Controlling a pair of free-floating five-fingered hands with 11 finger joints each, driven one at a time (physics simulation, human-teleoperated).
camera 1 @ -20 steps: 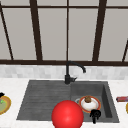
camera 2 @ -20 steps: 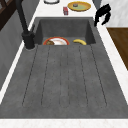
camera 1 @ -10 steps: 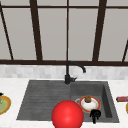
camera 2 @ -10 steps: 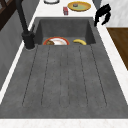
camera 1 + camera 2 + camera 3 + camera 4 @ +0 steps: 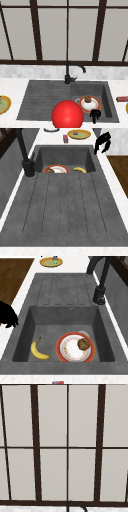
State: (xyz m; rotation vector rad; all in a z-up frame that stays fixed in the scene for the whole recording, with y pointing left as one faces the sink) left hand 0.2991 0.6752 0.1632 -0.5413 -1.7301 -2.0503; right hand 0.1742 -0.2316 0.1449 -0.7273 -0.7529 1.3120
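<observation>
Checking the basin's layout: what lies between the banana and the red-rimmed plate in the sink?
Bare grey sink floor: in the right side view the banana and the plate lie apart with nothing between them.

The sink (image 5: 45,100) is faced head-on from the front view, is looked along from its left and right ends by the two closer side views, which share the basin and faucet (image 5: 25,155), while the window (image 5: 67,444) above is faced by the upper view.
</observation>
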